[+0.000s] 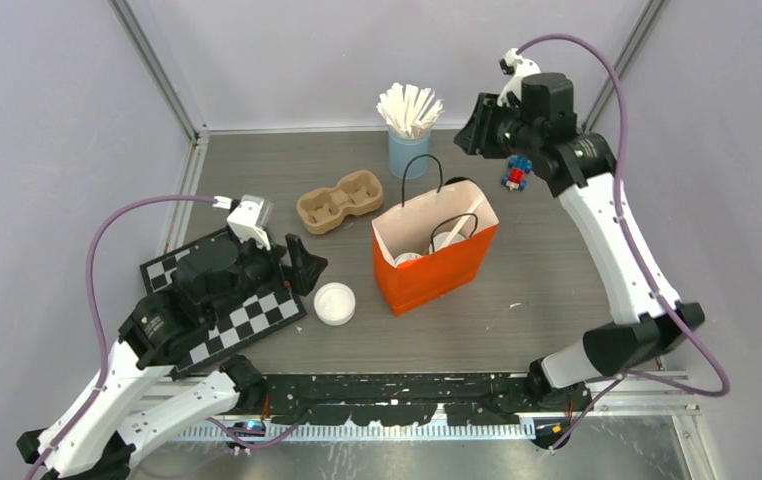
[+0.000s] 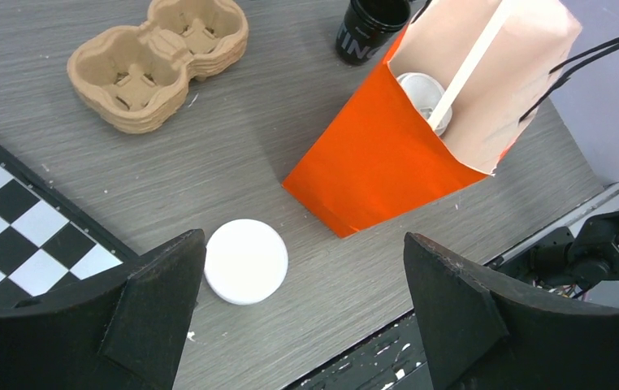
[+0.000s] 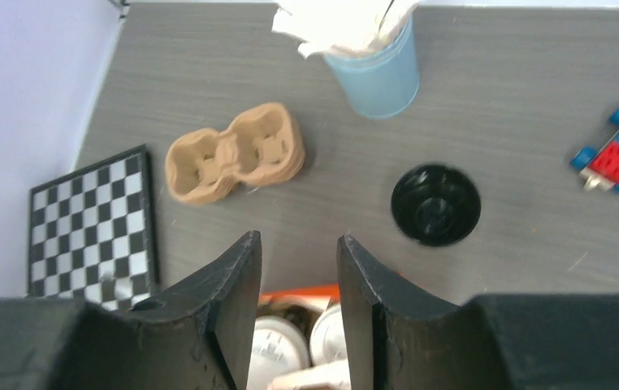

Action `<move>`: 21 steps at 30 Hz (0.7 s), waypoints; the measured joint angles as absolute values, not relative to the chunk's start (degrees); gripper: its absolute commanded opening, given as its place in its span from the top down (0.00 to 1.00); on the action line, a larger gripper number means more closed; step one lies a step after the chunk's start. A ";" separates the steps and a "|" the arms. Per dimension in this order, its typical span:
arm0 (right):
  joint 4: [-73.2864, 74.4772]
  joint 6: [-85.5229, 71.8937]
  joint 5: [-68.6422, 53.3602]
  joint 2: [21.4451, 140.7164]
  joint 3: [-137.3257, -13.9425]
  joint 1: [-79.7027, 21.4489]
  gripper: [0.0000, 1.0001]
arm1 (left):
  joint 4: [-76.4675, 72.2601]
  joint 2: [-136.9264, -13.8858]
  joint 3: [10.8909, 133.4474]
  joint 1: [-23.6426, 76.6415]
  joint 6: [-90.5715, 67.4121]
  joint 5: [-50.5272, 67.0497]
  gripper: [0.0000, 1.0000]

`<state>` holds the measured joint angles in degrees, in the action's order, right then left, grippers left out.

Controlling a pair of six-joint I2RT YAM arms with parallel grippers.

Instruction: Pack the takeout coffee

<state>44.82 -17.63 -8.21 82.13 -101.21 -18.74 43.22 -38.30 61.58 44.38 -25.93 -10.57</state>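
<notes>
Takeout coffee: two lidded cups [image 3: 278, 353] packed in the orange paper bag [image 1: 437, 270], with one wooden stirrer [image 2: 469, 61]. A third black cup [image 3: 435, 204] stands unlidded on the worktop [image 1: 557, 290] behind the bag, likely still to pack. A loose white lid [image 2: 245, 260] lies in front. My right pincer [image 3: 298, 240]: parted, empty. My left pincer [image 2: 304, 240]: wide, empty. The bag's depths are hidden.
</notes>
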 measured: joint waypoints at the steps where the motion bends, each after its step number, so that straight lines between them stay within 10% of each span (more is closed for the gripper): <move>1: 43.29 -16.84 -7.55 83.96 -101.91 -18.74 0.55 | 43.35 -38.22 61.58 44.38 -25.93 -10.68 0.07; 21: 32.40 -0.12 -13.69 117.82 -121.25 -18.59 0.55 | 54.72 -37.28 65.04 44.38 -30.92 -11.51 0.12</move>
<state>32.40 -0.12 -13.69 117.82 -121.25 -18.59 54.72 -37.28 65.04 44.38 -30.92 -11.51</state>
